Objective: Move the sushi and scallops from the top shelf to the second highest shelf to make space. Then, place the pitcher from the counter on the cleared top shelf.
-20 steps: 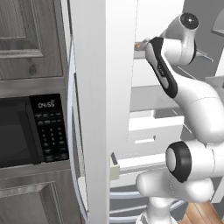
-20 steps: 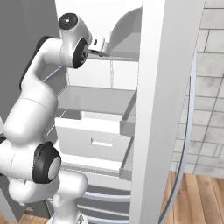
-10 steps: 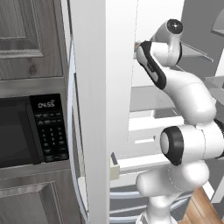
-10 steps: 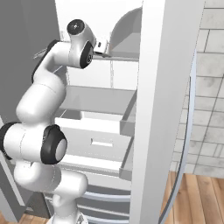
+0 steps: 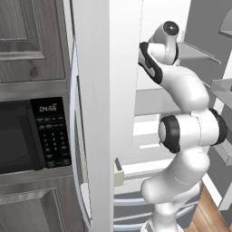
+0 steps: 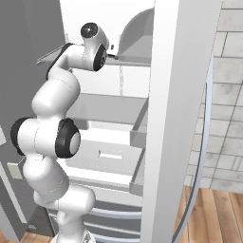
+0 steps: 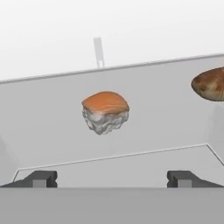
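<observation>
With its jaws spread wide and empty, the gripper (image 7: 111,178) faces the sushi (image 7: 105,112) on the top shelf (image 7: 52,127); the scallops (image 7: 211,84) sit well right. An off-centre approach could nudge the sushi backward instead of pinching it.
</observation>
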{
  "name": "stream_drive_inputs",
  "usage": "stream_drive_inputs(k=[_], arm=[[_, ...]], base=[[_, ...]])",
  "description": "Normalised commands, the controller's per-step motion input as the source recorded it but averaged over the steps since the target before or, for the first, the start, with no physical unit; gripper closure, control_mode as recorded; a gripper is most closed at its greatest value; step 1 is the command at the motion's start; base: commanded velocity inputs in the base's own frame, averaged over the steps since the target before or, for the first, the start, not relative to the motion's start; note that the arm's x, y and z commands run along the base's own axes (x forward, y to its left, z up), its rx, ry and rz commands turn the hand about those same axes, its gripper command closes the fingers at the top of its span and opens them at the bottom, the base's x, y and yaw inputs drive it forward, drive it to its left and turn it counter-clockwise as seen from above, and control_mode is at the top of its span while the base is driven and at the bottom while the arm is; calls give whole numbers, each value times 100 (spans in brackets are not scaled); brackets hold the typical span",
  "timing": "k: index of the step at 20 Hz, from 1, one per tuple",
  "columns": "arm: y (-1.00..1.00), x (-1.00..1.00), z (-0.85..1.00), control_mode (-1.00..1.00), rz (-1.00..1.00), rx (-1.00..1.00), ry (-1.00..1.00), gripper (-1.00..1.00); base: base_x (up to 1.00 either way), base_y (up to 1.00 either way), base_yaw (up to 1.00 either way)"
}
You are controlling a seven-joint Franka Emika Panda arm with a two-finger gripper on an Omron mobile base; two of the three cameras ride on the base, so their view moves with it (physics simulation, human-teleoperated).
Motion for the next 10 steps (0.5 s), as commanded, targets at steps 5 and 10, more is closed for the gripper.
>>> stream_drive_inputs(k=[5, 10], arm=[[0, 61, 0, -100, 0, 0, 0, -100], [0, 61, 0, -100, 0, 0, 0, -100]], base=[[0, 0, 0], [0, 0, 0]])
